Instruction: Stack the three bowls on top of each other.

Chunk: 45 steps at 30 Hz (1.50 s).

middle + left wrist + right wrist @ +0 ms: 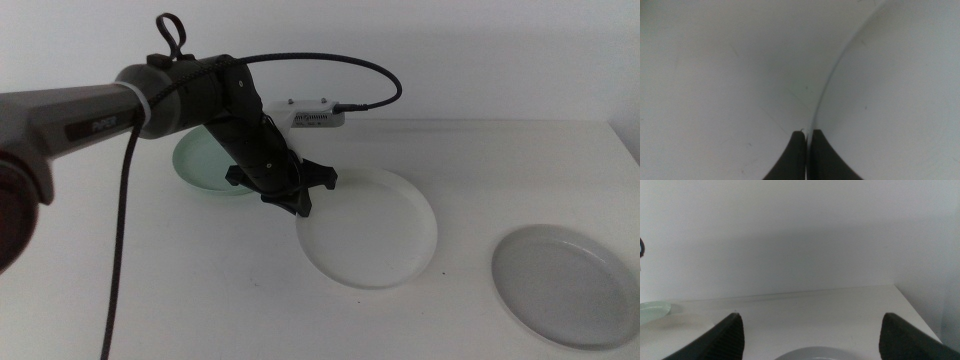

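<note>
On the table point(150, 300), the white bowl point(380, 235) sits mid-table, its far-left rim pinched by the left gripper point(807, 134); the mint green bowl point(200, 165) lies behind, the light grey bowl point(565, 285) right. The right gripper point(810, 330) gapes wide short of the grey bowl.

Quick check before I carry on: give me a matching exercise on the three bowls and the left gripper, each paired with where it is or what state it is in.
Things:
1. white bowl
2. mint green bowl
3. light grey bowl
4. left gripper

Places or states:
A. alone at the table's near right
B. partly hidden behind the left arm, far left
C. jaws shut on a rim
D. centre of the table, rim gripped on its left edge

Pairs: 1-D, 2-B, 3-A, 4-C
</note>
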Available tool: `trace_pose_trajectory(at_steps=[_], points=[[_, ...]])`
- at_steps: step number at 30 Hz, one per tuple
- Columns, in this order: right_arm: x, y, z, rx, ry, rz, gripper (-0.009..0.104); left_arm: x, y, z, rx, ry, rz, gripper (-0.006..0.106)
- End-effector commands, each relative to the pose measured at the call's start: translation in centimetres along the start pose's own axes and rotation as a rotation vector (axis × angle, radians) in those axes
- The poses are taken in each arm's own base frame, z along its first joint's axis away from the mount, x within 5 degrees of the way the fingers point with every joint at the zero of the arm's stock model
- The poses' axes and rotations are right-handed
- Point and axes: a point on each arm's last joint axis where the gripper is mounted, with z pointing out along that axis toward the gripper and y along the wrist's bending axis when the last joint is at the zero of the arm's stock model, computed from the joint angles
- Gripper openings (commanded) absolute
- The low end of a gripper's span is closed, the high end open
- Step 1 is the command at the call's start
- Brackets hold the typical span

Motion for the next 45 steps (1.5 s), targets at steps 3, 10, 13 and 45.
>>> trace_pose_trajectory(at_steps=[3, 10, 13, 45], points=[[-0.3, 0.0, 0.0, 0.006, -0.012, -0.014, 0.093, -0.4, 0.3, 0.5, 0.011, 0.003, -0.025, -0.002], [-0.3, 0.0, 0.0, 0.006, -0.012, -0.014, 0.093, -0.3, 0.7, 1.4, 0.001, 0.018, -0.02, -0.002], [-0.3, 0.0, 0.0, 0.006, -0.012, -0.014, 0.093, -0.3, 0.7, 1.4, 0.001, 0.017, -0.02, -0.001], [-0.3, 0.0, 0.0, 0.006, -0.012, -0.014, 0.093, 0.6, 6.6, -16.1, -0.165, -0.21, -0.209, 0.094]])
